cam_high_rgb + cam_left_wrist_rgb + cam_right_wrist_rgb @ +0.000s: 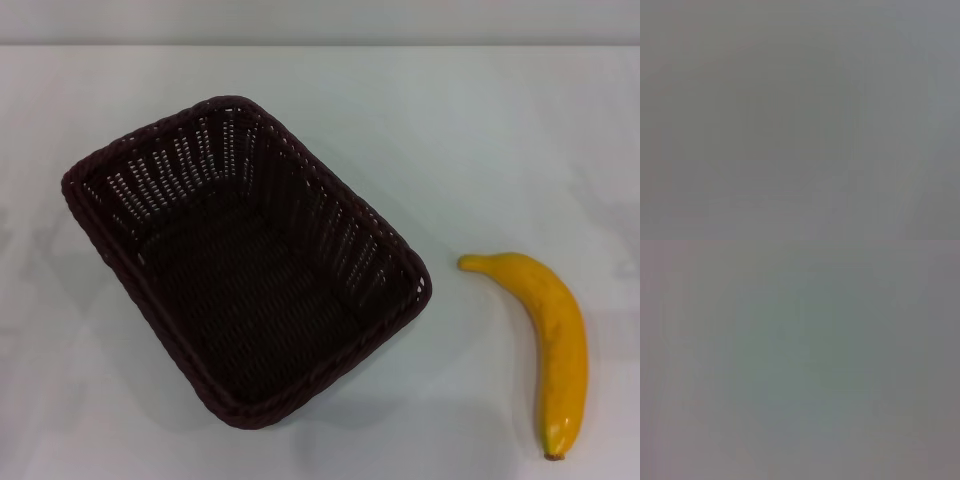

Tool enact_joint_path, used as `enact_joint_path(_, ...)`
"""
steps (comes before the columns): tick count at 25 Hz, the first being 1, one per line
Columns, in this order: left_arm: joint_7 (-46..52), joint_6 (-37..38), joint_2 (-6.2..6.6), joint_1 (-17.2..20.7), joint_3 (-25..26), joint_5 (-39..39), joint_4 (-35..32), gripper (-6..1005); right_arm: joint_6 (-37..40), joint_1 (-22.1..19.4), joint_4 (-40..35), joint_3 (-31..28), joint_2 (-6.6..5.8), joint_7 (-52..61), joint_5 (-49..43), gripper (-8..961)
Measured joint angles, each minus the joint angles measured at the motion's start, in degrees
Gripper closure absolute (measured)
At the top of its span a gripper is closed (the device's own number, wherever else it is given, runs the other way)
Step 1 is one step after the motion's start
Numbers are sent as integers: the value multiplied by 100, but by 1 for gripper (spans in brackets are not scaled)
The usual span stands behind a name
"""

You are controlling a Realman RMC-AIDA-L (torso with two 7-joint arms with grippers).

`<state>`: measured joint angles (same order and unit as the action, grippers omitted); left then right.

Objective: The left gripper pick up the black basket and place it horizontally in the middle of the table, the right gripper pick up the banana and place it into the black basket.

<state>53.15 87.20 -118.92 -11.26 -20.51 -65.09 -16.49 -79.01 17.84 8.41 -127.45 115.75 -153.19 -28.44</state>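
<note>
1. Neither the left pincer nor the right pincer shows in the head view, and both wrist views give only a featureless grey, so how far either is open cannot be told, but both hold nothing.
2. The dark brown-black rectangular woven basket (245, 265) stands empty on the plain white desk (480, 130), left of centre and turned askew, one corner pointing toward the robot.
3. The smooth curved yellow banana (550, 335) lies on the desk to the robot's right, its stem end close to the basket's right corner, its dark end nearest the robot.
4. The step in hand looks to be the first: the left pincer taking the basket. A grip over the braided rim on the left or near wall seems soundest, since the slotted sides offer a thin edge to clamp.
5. To set it level, the basket needs turning so that its long sides run across the desk, then a short shift rightward.
6. Open desk lies behind and left of the basket. The right side is tighter: swing the near corner carefully so it does not nudge the banana.
</note>
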Motion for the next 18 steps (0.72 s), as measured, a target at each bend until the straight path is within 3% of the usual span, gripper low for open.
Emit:
enact_joint_path(9,216,-19,47,11,-15,-93,-41,124,-2,-7,-9,9,2,76,-31,109)
enact_joint_path(18,739,-16,59,77,-15,-449,-549,124,-19,-30,-9,10,-3,193,-40,108)
